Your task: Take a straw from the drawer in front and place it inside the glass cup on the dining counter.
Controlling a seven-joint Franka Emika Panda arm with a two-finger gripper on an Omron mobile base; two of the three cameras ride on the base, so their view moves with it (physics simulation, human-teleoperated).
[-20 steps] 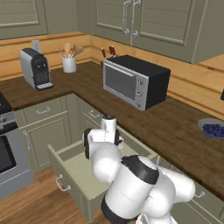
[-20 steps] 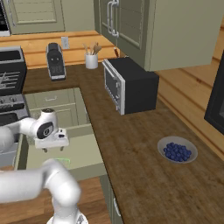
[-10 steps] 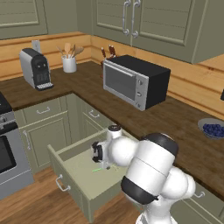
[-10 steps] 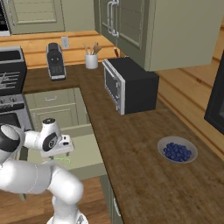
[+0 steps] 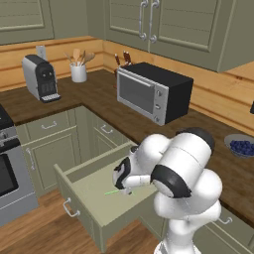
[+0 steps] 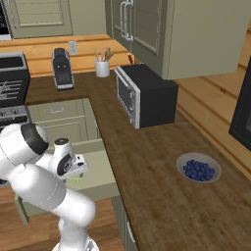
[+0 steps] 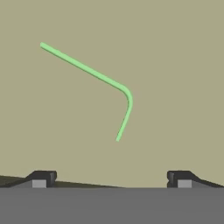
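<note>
The light green straw (image 7: pixel 94 76) lies flat on the pale floor of the drawer (image 5: pixel 94 187), its bent end turned toward my fingers. In the left base view the straw (image 5: pixel 112 192) shows as a thin green line just left of my hand. My gripper (image 7: pixel 111 178) hangs low inside the pulled-out drawer, right above the straw, open, with its two dark fingertips (image 7: pixel 41 177) spread wide and nothing between them. From the right base view the hand (image 6: pixel 76 166) sits over the drawer (image 6: pixel 100 171) with a bit of green straw (image 6: pixel 73 180) beneath it.
A black microwave (image 5: pixel 154 92) stands on the wall counter behind the drawer. A coffee machine (image 5: pixel 39 77) and a utensil pot (image 5: pixel 78 72) sit farther left, an oven (image 5: pixel 7 171) at the left edge. A bowl of blueberries (image 6: pixel 197 168) rests on the counter to the right.
The arm has swung down from above the drawer until the hand sits low inside it, close over the straw. The straw has not moved.
</note>
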